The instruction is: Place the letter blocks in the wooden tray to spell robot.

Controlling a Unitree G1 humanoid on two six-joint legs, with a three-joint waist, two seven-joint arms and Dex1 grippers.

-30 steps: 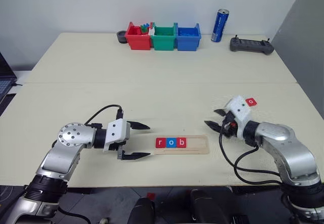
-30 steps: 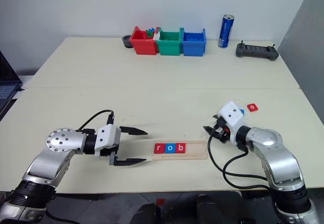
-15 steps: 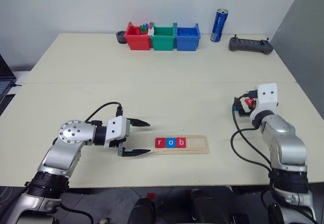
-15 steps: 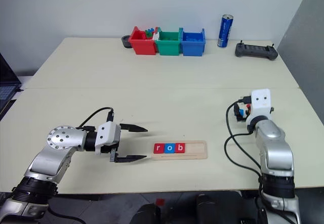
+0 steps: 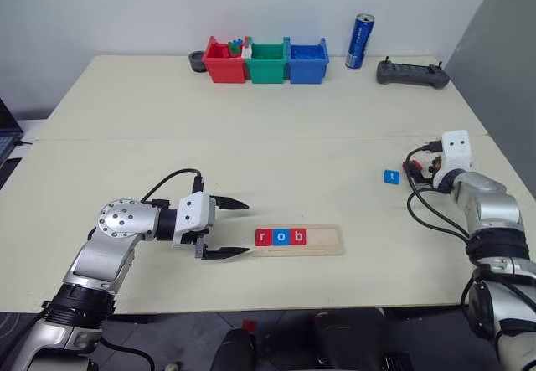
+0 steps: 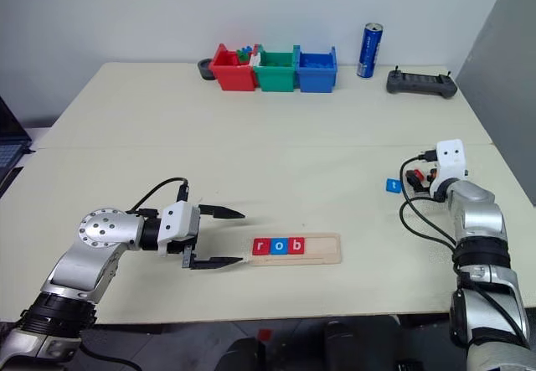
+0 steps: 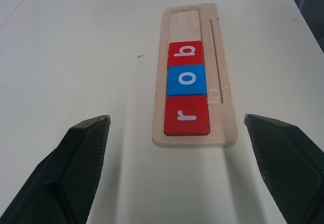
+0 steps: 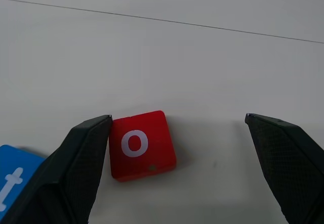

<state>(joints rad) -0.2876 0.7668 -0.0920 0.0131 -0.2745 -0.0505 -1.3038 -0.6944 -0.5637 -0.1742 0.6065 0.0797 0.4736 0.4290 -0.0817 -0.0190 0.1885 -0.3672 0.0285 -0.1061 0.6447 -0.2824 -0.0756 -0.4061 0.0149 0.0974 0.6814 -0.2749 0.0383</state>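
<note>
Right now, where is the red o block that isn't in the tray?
The loose red o block lies on the table's right side between the open right end effector fingers, beside the blue t block.

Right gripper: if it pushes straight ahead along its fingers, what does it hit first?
Probably the red o block, lying on the table between the open right gripper fingers, hard against one finger. Bare table lies past it; depth is uncertain.

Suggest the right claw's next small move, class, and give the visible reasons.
Probably shift sideways to centre on the red o block, then close. The right claw is open, with the block lying flat on the table beside one finger, off-centre in the gap. The wooden tray already shows r, o, b, so o comes next.
</note>
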